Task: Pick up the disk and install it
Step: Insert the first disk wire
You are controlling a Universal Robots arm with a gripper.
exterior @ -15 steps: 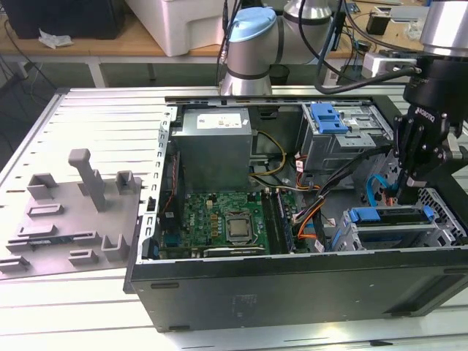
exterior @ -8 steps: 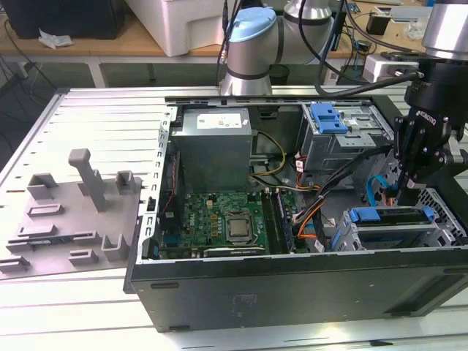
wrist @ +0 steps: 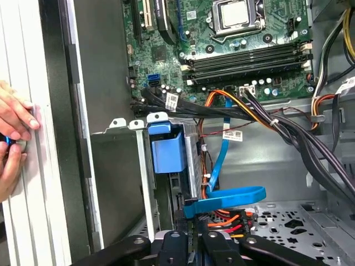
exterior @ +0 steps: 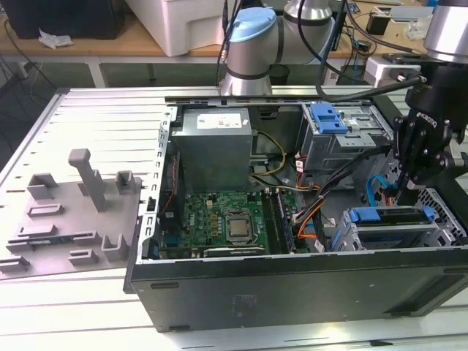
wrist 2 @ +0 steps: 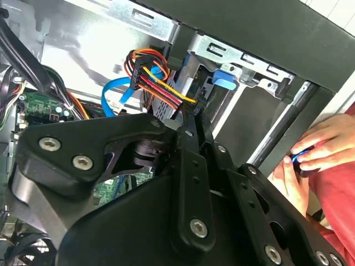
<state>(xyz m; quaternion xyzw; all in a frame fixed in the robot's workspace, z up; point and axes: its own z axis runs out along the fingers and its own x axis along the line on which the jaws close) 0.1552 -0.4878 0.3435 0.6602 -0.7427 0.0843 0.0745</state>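
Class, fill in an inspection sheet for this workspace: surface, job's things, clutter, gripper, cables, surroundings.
Surface: slotted metal table carrying an open computer case.
Job's things: disk with blue carrier sits in the drive cage.
Clutter: grey fixture plate beside the case.
Gripper: gripper down inside the case, close to the disk.
Cables: blue flat cable and a red-yellow wire bundle by the cage.
Surroundings: a person's hands out past the case's outer wall.
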